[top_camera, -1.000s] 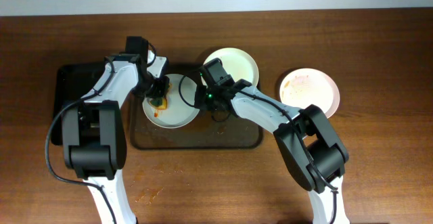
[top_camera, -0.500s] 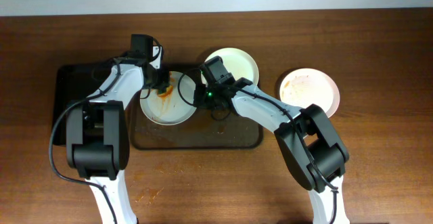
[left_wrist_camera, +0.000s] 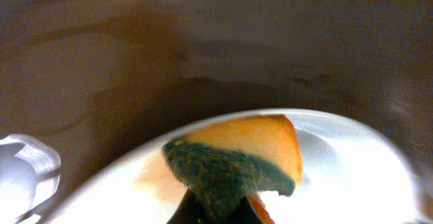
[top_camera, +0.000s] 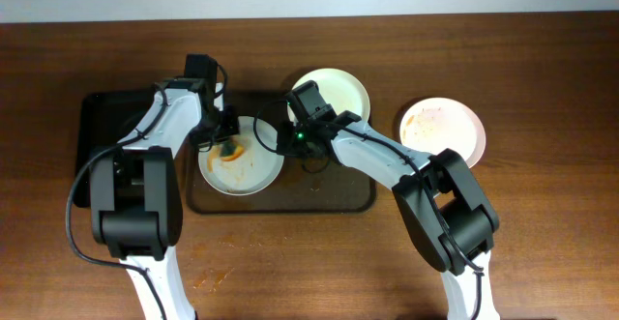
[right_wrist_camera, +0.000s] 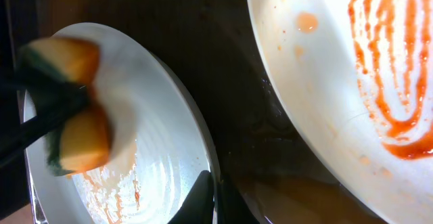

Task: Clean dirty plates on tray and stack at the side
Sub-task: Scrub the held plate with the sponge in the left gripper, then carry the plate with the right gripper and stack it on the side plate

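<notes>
A white plate (top_camera: 244,168) with an orange-red smear lies on the left part of the brown-grey tray (top_camera: 340,200). My left gripper (top_camera: 226,146) is shut on a yellow and green sponge (left_wrist_camera: 233,160) that rests on this plate (left_wrist_camera: 352,163). My right gripper (top_camera: 286,141) is shut on the plate's right rim (right_wrist_camera: 211,163). The sponge also shows in the right wrist view (right_wrist_camera: 67,109). A second smeared plate (top_camera: 336,90) sits at the tray's far edge and fills the right wrist view's upper right (right_wrist_camera: 325,68). A third smeared plate (top_camera: 443,129) lies on the table to the right.
A smaller black tray (top_camera: 97,136) lies at the left, under my left arm. The brown wooden table (top_camera: 542,243) spreads around the trays. A sauce stain (top_camera: 211,279) marks the table near the front.
My left gripper has swept the sponge from the plate's middle up to its far rim and back down. The plate has shifted a little. My right gripper has kept hold of the rim.
</notes>
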Tool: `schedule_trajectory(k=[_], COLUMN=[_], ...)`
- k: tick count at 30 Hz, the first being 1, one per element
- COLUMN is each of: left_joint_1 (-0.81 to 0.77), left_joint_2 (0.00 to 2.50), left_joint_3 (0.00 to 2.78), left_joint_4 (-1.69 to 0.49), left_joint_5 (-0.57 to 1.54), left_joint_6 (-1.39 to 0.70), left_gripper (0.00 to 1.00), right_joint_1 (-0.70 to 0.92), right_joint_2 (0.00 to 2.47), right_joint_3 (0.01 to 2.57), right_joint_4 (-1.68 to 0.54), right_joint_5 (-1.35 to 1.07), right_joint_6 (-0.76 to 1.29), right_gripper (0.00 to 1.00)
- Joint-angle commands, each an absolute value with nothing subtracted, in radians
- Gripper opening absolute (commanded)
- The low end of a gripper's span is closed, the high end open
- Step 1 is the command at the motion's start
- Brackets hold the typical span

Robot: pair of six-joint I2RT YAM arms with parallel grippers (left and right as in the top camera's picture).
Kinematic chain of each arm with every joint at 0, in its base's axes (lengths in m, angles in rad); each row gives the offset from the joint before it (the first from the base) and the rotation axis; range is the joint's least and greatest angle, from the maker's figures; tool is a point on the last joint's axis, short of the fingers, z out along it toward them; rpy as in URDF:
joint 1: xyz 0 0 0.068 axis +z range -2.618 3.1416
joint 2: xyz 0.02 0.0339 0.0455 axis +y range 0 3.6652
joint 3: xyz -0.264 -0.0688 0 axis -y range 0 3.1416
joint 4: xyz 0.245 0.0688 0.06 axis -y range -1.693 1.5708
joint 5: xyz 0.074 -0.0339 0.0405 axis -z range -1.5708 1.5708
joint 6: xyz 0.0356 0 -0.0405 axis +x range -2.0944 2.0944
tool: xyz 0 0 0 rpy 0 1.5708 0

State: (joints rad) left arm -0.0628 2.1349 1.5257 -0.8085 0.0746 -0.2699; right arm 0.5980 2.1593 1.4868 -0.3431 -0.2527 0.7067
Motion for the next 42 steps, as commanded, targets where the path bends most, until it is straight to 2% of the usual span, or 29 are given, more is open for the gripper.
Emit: schedule_trajectory(k=[1, 4, 7, 10, 11, 13, 15, 17, 19, 20, 23, 25, 27, 28, 29, 32, 34, 37, 38, 42], left_joint_1=[-0.054, -0.075, -0.086, -0.077, -0.072, -0.066, -0.062, -0.062, -0.062, -0.055, -0.014, 0.043, 0.055, 0.055, 0.055, 0.062, 0.065, 0.070, 0.070, 0.075], left_joint_2=[2.205, 2.205, 2.205, 2.205, 2.205, 2.205, 2.205, 2.205, 2.204, 2.204, 2.205, 2.205, 2.205, 2.205, 2.205, 2.205, 2.205, 2.205, 2.205, 2.212], left_joint_3=[1.478, 1.481, 1.490, 1.571, 1.632, 1.761, 1.887, 1.974, 2.025, 2.046, 2.048, 2.048, 2.048, 2.048, 2.047, 2.047, 2.047, 2.047, 2.047, 2.046], left_joint_4=[-0.915, -1.066, -1.097, -1.102, -1.106, -1.109, -1.108, -1.098, -1.074, -1.057, -1.036, -1.023, -1.006, -0.995, -0.984, -0.981, -0.980, -0.980, -0.981, -0.981], left_joint_5=[-0.225, -0.187, 0.190, 0.215, 0.214, 0.214, 0.214, 0.213, 0.203, 0.158, 0.152, 0.153, 0.153, 0.153, 0.153, 0.152, 0.152, 0.140, 0.134, 0.134], left_joint_6=[-0.464, -0.446, -0.146, -0.140, -0.140, -0.125, -0.119, -0.102, -0.103, -0.103, -0.103, -0.103, -0.103, -0.103, -0.103, -0.098, -0.099, -0.099, -0.099, -0.099], left_gripper=[0.00, 0.00, 0.00, 0.00, 0.00, 0.00, 0.00, 0.00, 0.00, 0.00, 0.00, 0.00, 0.00, 0.00, 0.00, 0.01, 0.01, 0.01, 0.02, 0.01], right_joint_1=[0.594, 0.594, 0.595, 0.595, 0.595, 0.595, 0.595, 0.595, 0.595, 0.596, 0.624, 0.641, 0.641, 0.640, 0.639, 0.622, 0.624, 0.678, 0.697, 0.860], right_joint_2=[2.168, 2.168, 2.168, 2.168, 2.169, 2.168, 2.168, 2.168, 2.169, 2.168, 2.173, 2.203, 2.226, 2.228, 2.228, 2.198, 2.125, 1.977, 1.954, 1.925], right_joint_3=[1.494, 1.494, 1.493, 1.493, 1.493, 1.493, 1.493, 1.493, 1.493, 1.493, 1.493, 1.493, 1.493, 1.493, 1.493, 1.542, 1.565, 1.576, 1.576, 1.577], right_joint_4=[-0.351, -0.351, -0.355, -0.352, -0.344, -0.344, -0.341, -0.319, -0.321, -0.338, -0.382, -0.405, -0.407, -0.404, -0.382, -0.453, -0.519, -0.649, -0.668, -0.708], right_joint_5=[-0.255, -0.257, -0.281, -0.302, -0.315, -0.315, -0.318, -0.359, -0.360, -0.361, -0.359, -0.378, -0.409, -0.408, -0.408, -0.434, -0.332, 0.047, 0.128, 0.699], right_joint_6=[0.710, 0.710, 0.710, 0.682, 0.665, 0.663, 0.635, 0.601, 0.598, 0.601, 0.630, 0.756, 0.776, 0.780, 0.780, 0.716, 0.669, 0.605, 0.597, 0.545], right_gripper=[0.04, 0.04, 0.04, 0.06, 0.16, 0.26, 0.54, 0.63, 0.63, 0.56, 0.48, 0.34, 0.29, 0.20, 0.04, 0.04, 0.04, 0.04, 0.04, 0.04])
